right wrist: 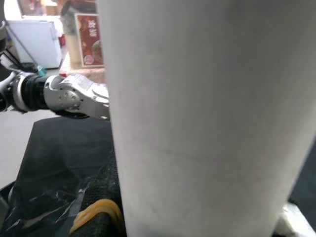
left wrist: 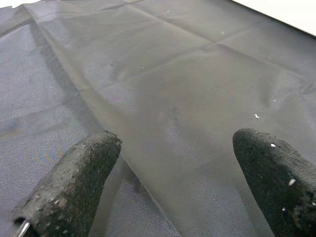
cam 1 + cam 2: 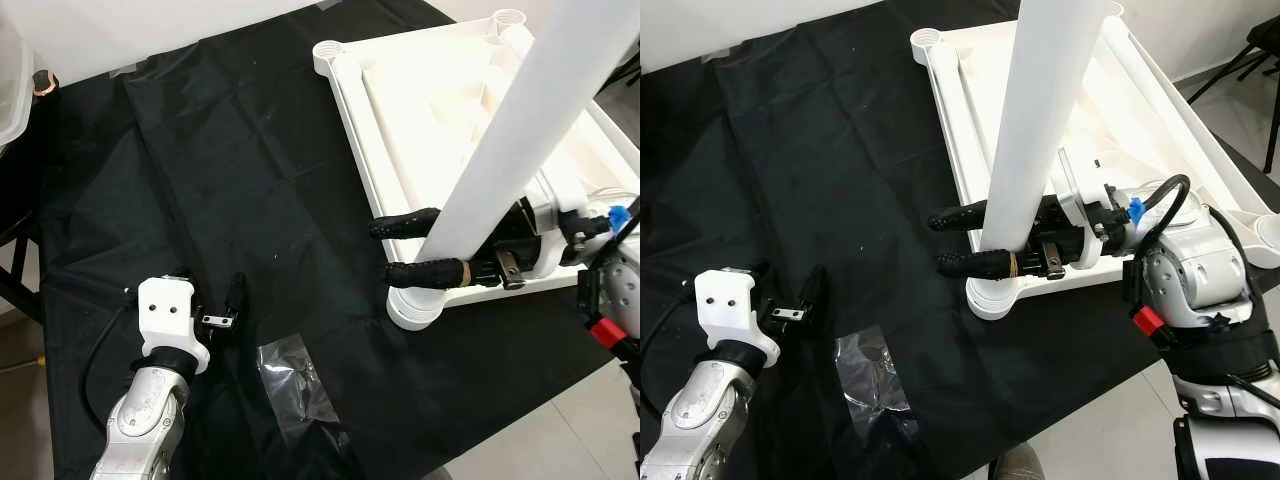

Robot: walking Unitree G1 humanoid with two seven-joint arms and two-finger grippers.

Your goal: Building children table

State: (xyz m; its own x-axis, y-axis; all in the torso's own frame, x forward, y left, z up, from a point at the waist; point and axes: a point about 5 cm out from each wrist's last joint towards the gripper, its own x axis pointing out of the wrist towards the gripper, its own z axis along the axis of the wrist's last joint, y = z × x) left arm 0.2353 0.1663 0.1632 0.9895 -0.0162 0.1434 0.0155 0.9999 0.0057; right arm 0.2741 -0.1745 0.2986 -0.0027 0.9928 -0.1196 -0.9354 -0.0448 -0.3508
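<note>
The white children's table top (image 3: 345,95) lies upside down on a black cloth (image 3: 230,150). A white table leg (image 3: 530,120) stands upright in the near corner socket (image 3: 415,305). My right gripper (image 3: 382,250) is shut on the table leg just above the socket, one black finger on each side. The leg (image 1: 207,123) fills most of the right wrist view, beside a finger (image 1: 98,212) with a yellow band on it. My left gripper (image 3: 212,285) rests open on the cloth at the near left, its fingertips (image 2: 89,163) wide apart with nothing between them.
A crumpled clear plastic bag (image 3: 290,385) lies on the cloth near my left gripper. A translucent plastic bin (image 3: 12,70) stands at the far left. Bare floor (image 3: 540,430) begins past the cloth's near right edge. Black chair legs (image 3: 1260,45) stand at the far right.
</note>
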